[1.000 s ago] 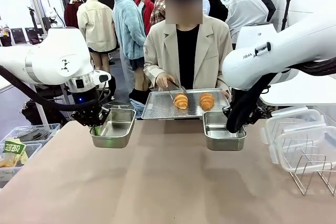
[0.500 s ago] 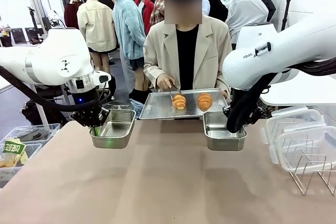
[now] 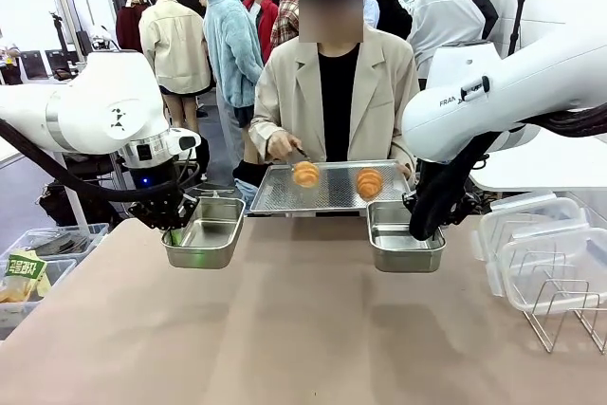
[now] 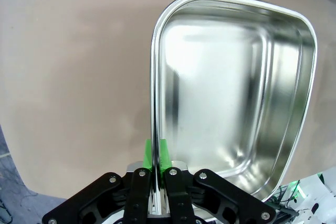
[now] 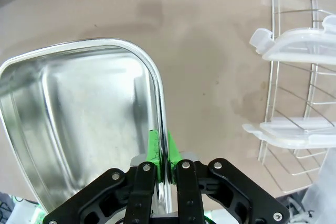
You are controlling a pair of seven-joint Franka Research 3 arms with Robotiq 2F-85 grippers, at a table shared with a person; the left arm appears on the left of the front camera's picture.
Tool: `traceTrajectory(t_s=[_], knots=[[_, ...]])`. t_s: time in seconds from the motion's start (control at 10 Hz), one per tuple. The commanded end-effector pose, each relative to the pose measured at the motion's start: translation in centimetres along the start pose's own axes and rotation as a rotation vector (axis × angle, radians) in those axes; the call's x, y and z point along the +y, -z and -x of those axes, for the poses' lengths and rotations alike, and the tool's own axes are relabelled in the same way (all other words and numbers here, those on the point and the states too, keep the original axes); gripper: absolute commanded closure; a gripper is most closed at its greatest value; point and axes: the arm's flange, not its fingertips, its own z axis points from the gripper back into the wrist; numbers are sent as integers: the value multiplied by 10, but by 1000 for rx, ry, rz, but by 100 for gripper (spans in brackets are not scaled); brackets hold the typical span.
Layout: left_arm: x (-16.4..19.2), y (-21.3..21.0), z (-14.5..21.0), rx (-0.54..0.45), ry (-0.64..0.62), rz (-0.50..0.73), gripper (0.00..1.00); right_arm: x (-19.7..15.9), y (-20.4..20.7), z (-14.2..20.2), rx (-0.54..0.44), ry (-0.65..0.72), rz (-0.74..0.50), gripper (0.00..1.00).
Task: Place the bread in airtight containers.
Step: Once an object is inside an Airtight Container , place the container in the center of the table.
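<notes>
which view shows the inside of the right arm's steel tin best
The right wrist view: it looks straight into the small rectangular stainless-steel tin, empty, its rim pinched between the right gripper's green fingers. The front view shows it at a shallow angle, partly behind the arm. The left wrist view shows the left gripper's matching tin.

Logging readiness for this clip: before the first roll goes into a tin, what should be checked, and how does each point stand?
1. Left gripper shut on the left tin wall: ok.
2. Right gripper shut on the right tin wall: ok.
3. Both tins empty and lidless: ok.
4. A roll picked up: ok. The person's hand holds one roll in tongs above the tray; the second roll lies on the tray.
5. Clear lids out of the way on the wire rack: ok.
6. Tins flat on the table: cannot tell.
</notes>
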Motion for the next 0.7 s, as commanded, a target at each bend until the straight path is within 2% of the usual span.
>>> traceTrajectory(t_s=[0.0, 0.6], knots=[[2, -2, 0, -16, 18, 2, 100, 0, 0, 3, -19, 13, -2, 100], [2, -2, 0, -16, 18, 2, 100, 0, 0, 3, -19, 13, -2, 100]])
